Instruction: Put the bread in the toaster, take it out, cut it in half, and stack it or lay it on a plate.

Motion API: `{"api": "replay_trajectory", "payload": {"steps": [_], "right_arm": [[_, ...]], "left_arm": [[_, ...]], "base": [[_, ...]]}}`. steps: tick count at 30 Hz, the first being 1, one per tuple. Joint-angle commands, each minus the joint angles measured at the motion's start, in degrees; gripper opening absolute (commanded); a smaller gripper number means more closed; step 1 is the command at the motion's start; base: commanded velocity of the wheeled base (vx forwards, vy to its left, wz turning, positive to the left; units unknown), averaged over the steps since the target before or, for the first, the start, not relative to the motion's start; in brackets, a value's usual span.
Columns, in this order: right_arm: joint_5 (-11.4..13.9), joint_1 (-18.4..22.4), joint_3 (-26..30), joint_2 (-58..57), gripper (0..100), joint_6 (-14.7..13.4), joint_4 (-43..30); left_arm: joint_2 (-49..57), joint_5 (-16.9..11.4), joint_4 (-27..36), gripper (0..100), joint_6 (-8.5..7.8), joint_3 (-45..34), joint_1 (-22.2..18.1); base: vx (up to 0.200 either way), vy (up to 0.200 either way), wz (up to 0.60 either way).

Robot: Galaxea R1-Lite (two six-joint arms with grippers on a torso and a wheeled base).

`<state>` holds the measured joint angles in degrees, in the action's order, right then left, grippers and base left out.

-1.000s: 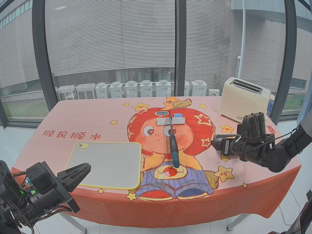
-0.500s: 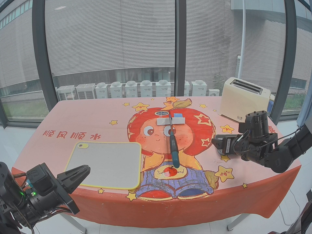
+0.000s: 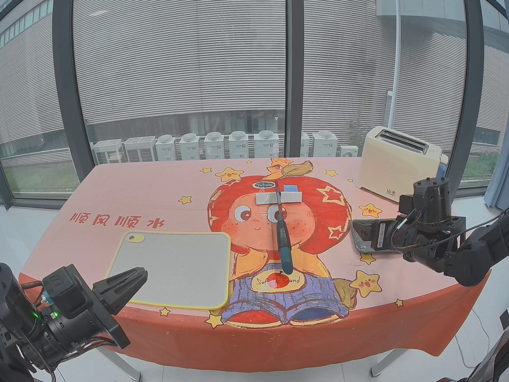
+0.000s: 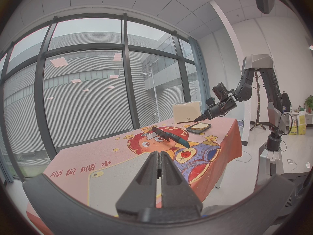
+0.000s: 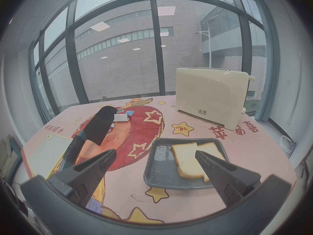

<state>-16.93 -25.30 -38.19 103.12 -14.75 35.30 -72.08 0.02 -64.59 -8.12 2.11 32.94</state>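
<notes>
**Opening step in hand: bread not yet picked up**

We are recording the bread (image 5: 192, 159) as two pale slices lying overlapped in a dark tray (image 5: 156, 177) on the table (image 3: 132, 197), at the right of the head view and in front of the toaster (image 3: 397, 168). The toaster is standing upright at the upper right of the table, and we are seeing nothing rising from its slots.

The right gripper (image 5: 155, 153) is hovering just above the tray. Its fingers (image 5: 225, 175) are spread wide and carrying nothing, with one finger over the slices and the other well off to the side. The left gripper (image 3: 132, 279) is hanging at the lower left of the head view, beside the near edge of the cutting board (image 3: 175, 266). Its fingers (image 4: 148, 177) are pressed together with only a thin slit between them, and they are holding nothing. The knife (image 3: 282, 234) is lying at the centre of the table, untouched.

We are judging the work to be at its first step, fetching a slice for the toaster. The next move is calling for the right gripper to line up over a single slice, come down and close on its edge. We are flagging the overlap, since two slices may lift together, and soft bread may crush under a firm squeeze.
</notes>
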Motion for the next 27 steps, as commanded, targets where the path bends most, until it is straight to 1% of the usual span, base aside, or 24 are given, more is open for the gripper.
{"api": "replay_trajectory", "payload": {"steps": [1, 5, 9, 11, 12, 13, 14, 16, 19, 23, 25, 26, 27], "right_arm": [[0.0, 0.3, 0.2, -0.9, 100, 0.1, 0.0], [0.0, 0.4, 0.3, -1.0, 100, 0.1, 0.0], [-0.1, 0.8, 0.2, -0.9, 100, 0.1, 0.0], [-0.1, 0.8, 0.3, -1.0, 100, 0.1, 0.0], [-0.1, 0.9, 0.3, -1.0, 100, 0.3, 0.0], [-0.1, 0.9, 0.3, -1.0, 100, 0.3, 0.0], [-0.9, 1.1, 0.5, -1.0, 100, 0.8, 0.1], [-2.9, 1.3, 0.8, -0.9, 100, 1.7, 0.1], [-5.0, 1.3, 0.8, -0.8, 100, 2.4, 0.1], [-5.3, 1.7, 0.8, -0.9, 100, 2.4, 0.1], [-5.4, 1.8, 0.8, -1.0, 100, 2.5, 0.1], [-5.9, 2.0, 0.8, -1.1, 100, 2.4, 0.1], [-6.3, 2.1, 0.8, -1.1, 100, 2.4, 0.1]], "left_arm": [[-0.3, 0.1, 0.1, 0, 0.03, 0.1, -0.1], [-0.3, 0.2, 0.0, 0, 0.12, 0.2, -0.1], [-0.1, 0.2, 0.0, 0, 0.82, 0.6, -0.1], [-0.1, 0.2, 0.0, 0, 1.62, 1.0, -0.2], [-0.2, 0.4, 0.1, 0, 3.11, 1.6, -0.2], [-0.2, 0.4, 0.1, 0, 3.11, 1.6, -0.2], [-0.2, 0.8, 0.2, 0, 3.72, 2.2, -0.4], [-0.3, 2.2, 0.3, 0, 4.16, 2.6, -1.0], [-0.4, 4.6, 0.4, 0, 4.34, 3.5, -2.2], [-2.1, 6.7, 0.2, 0, 5.57, 4.4, -3.8], [-2.4, 7.0, 0.1, 0, 5.75, 4.6, -4.6], [-2.4, 7.1, 0.1, 0, 5.83, 4.7, -6.1], [-2.4, 7.1, 0.1, 0, 5.83, 5.0, -6.7]], "base": [[0.000, 0.000, 0.00], [0.000, 0.000, 0.00], [0.000, 0.000, 0.00], [0.000, 0.000, 0.00], [0.000, 0.000, 0.00], [0.000, 0.000, 0.00], [0.000, 0.000, 0.00], [0.000, 0.000, 0.00], [0.000, 0.000, 0.00], [0.000, 0.000, 0.00], [0.000, 0.000, 0.00], [0.000, 0.000, 0.00], [0.000, 0.000, 0.00]]}}
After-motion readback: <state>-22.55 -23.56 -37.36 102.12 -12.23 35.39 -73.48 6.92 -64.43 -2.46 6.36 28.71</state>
